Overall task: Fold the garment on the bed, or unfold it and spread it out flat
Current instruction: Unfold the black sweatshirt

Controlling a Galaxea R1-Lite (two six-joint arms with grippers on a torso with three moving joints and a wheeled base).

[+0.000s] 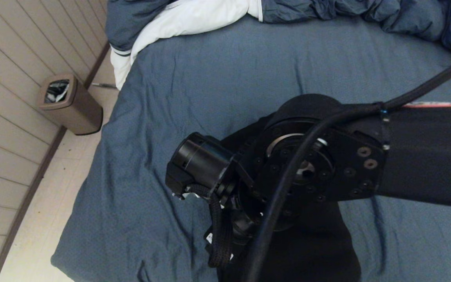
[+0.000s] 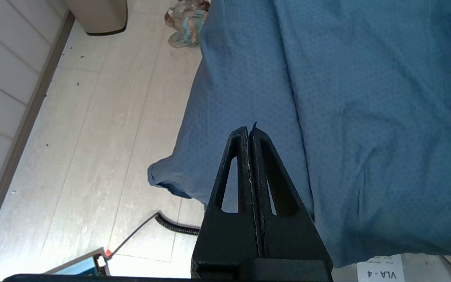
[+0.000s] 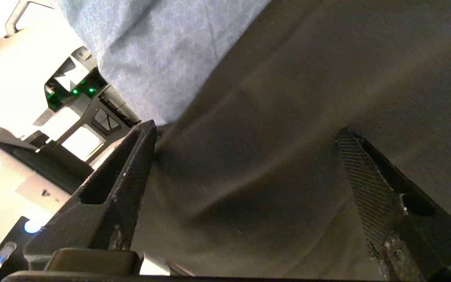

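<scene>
**Right gripper spread wide over the black garment at the near edge of the bed**

Right arm: reaches across the head view from the right, its wrist and cable covering most of the garment [image 1: 319, 250]. Only dark cloth shows below and behind the arm, toward the near edge of the bed [image 1: 217, 78].

Right gripper [image 3: 249, 133]: jaws stand far apart. In the right wrist view the black fabric fills most of the space between the two fingers [image 3: 127, 172]. One fingertip sits right at the border where the garment meets the blue-grey sheet; the other is over dark cloth. Nothing is pinched between them. Cannot tell whether the tips touch the fabric or hang just above it.

Left gripper [image 2: 250, 131]: fingers pressed together, nothing between them. It hangs beside the bed's near corner, with the draped sheet just past its tips and pale floor [image 2: 104, 149] to one side. A coiled cable [image 2: 174, 225] lies on the floor near it.

Surroundings, well away from both grippers: a rumpled blue-grey duvet [image 1: 327, 11] with white lining bunched along the far side of the bed; a tan waste bin [image 1: 71, 103] on the floor against the panelled wall [image 1: 10, 78].
</scene>
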